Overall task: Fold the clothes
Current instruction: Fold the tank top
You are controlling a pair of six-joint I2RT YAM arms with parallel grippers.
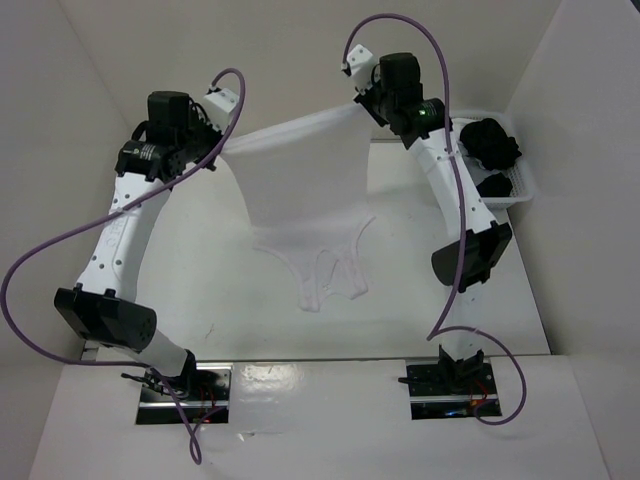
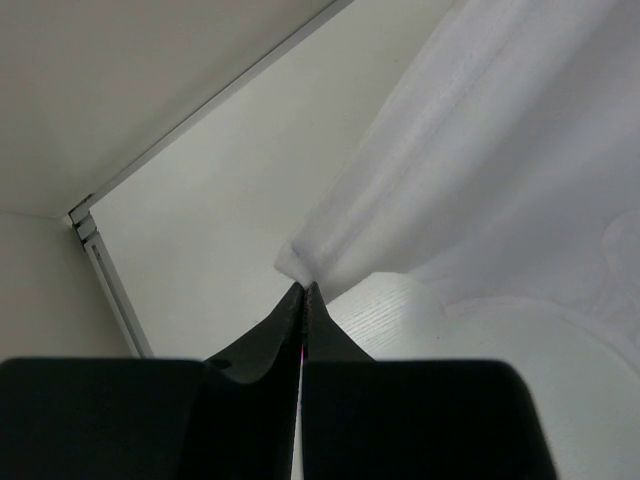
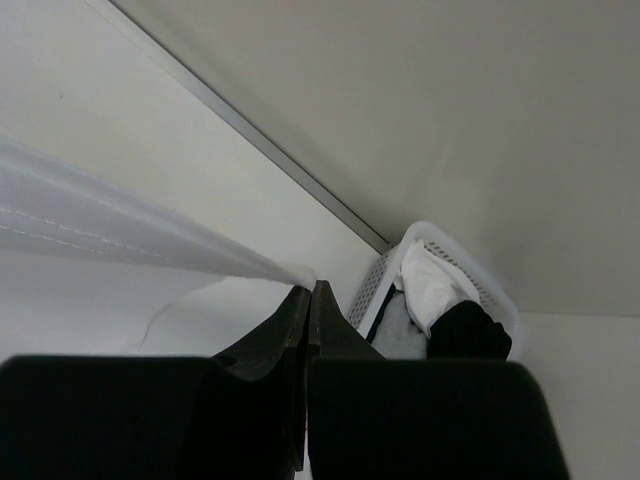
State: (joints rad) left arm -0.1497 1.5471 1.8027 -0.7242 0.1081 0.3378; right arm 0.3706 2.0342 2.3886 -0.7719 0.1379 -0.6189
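Observation:
The clothes (image 1: 300, 190), a thin white garment, hang stretched between both raised grippers, and the lower part trails onto the table (image 1: 200, 280). My left gripper (image 1: 222, 148) is shut on the garment's left corner; the left wrist view shows the white fabric (image 2: 480, 170) pinched at the tips of my left gripper (image 2: 304, 286). My right gripper (image 1: 362, 102) is shut on the opposite corner. In the right wrist view the taut hem (image 3: 120, 235) runs leftward from the closed tips of my right gripper (image 3: 309, 288).
A white lattice basket (image 1: 522, 165) with dark and light clothing stands at the table's back right; the basket (image 3: 440, 250) also shows past the right fingers. White enclosure walls (image 1: 580, 120) surround the table. A metal strip (image 2: 110, 280) lines the wall's base.

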